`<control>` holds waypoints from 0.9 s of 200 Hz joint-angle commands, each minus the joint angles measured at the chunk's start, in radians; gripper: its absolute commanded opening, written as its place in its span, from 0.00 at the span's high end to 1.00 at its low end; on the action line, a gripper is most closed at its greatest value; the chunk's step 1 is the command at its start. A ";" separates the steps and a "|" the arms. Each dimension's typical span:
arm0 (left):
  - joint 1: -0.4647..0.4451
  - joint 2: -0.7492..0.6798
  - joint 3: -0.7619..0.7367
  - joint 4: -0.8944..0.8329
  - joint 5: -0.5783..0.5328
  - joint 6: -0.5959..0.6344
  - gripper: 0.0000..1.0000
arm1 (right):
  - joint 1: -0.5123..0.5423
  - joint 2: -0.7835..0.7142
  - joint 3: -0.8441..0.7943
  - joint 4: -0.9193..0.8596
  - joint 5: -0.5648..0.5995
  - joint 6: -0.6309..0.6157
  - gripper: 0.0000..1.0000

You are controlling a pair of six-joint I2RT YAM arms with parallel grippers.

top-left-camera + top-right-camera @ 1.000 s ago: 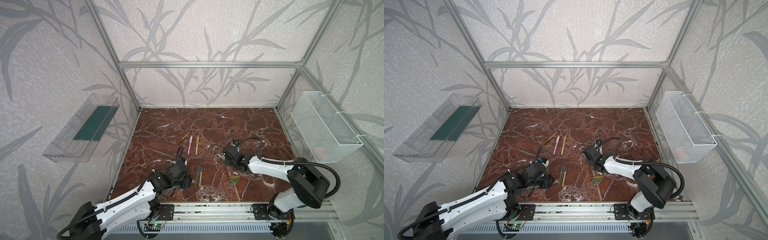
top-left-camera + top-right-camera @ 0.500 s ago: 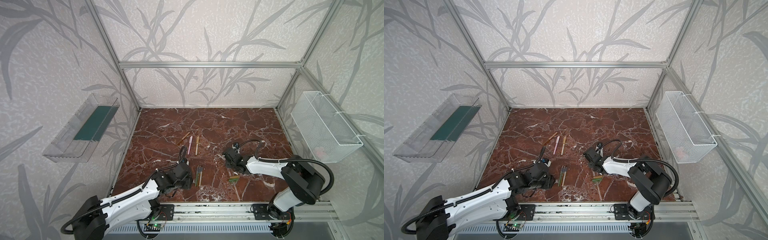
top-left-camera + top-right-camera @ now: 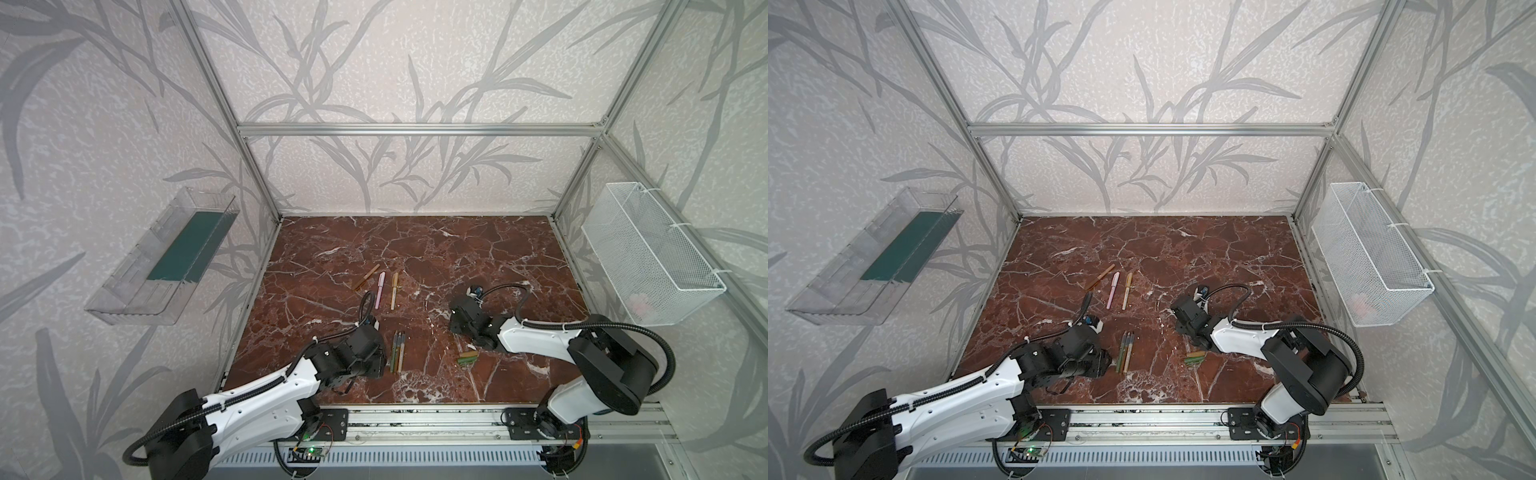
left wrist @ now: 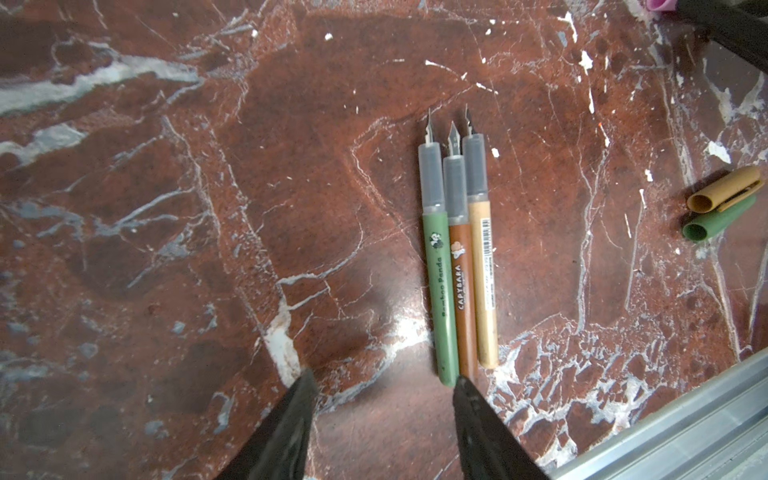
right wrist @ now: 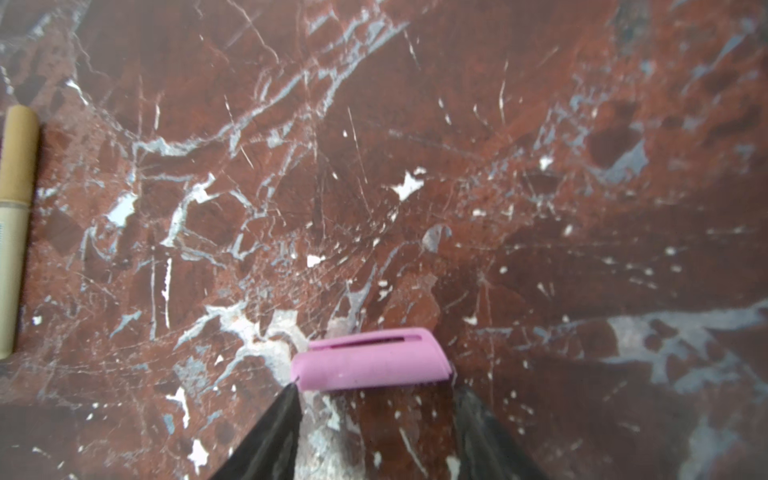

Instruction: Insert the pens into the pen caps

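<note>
Three uncapped pens (image 4: 457, 257), green, brown and gold-tan, lie side by side with bare nibs; both top views show them (image 3: 397, 351) (image 3: 1126, 348). My left gripper (image 4: 383, 378) is open and empty, one fingertip at the brown pen's tail end. A gold-tan pen cap (image 4: 725, 189) and a green pen cap (image 4: 719, 220) rest together nearby (image 3: 467, 357). A pink pen cap (image 5: 370, 359) is held above the marble, end to end between the tips of my right gripper (image 5: 376, 388), whose jaws stand open. In both top views that gripper's head hides this cap.
Three capped pens, brown (image 3: 366, 276), pink (image 3: 380, 284) and gold (image 3: 394, 284), lie farther back on the marble floor (image 3: 457, 249). The aluminium front rail (image 4: 685, 424) runs close in front of the uncapped pens. A wire basket (image 3: 648, 253) hangs on the right wall, a clear tray (image 3: 166, 257) on the left.
The right gripper's jaws have spread apart, and the pink cap is held between their tips. Both arms have shifted slightly to the right.
</note>
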 commanded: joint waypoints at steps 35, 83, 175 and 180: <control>-0.006 -0.023 0.029 -0.019 -0.046 0.006 0.44 | -0.038 0.041 0.009 0.103 -0.029 0.044 0.40; -0.006 -0.016 0.044 -0.021 -0.047 0.014 0.44 | -0.030 0.132 0.163 -0.044 -0.091 -0.039 0.65; -0.006 0.052 0.081 0.006 -0.047 0.044 0.44 | 0.040 0.150 0.255 -0.220 -0.001 -0.125 0.58; -0.006 0.056 0.083 0.007 -0.047 0.046 0.44 | 0.041 0.157 0.261 -0.220 -0.004 -0.128 0.58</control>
